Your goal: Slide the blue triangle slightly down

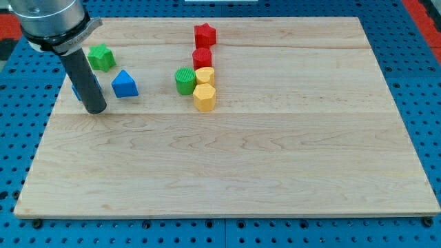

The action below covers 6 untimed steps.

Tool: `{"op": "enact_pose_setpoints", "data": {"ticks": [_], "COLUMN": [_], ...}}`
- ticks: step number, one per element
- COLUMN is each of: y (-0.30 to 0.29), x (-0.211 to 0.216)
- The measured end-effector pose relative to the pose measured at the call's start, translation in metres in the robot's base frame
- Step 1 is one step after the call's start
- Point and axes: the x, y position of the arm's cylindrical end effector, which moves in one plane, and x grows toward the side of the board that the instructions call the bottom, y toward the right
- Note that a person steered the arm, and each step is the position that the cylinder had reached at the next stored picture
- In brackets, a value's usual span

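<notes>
On the view's left, the arm's straight dark rod comes down from a grey metal housing at the top corner, and my tip (95, 109) rests on the pale wooden board (241, 172). The rod carries no jaws and has hold of nothing. A sliver of a blue block (75, 90) shows just behind the rod on its left side, mostly hidden, so its shape cannot be made out. Above and slightly right of the tip sits a small green star-shaped block (102, 57).

The blue triangle block (125, 84) stands just to the right of the rod, a little higher in the view than the tip and close beside it, with a narrow gap between them.

Further right, near the board's middle, is a cluster: a green cylinder block (185, 80) touching a yellow rounded block (205, 75), with a yellow hexagonal block (204, 98) just below them. Above these sit a red cylinder block (202, 58) and, at the top, a red star-shaped block (204, 34).

A blue perforated table (413, 76) surrounds the board.
</notes>
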Motion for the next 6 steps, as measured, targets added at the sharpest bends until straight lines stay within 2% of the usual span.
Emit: {"op": "enact_pose_setpoints", "data": {"ticks": [1, 2, 3, 5, 6], "y": [0.007, 0.036, 0.082, 0.043, 0.085], "x": [-0.044, -0.065, -0.062, -0.034, -0.024]}}
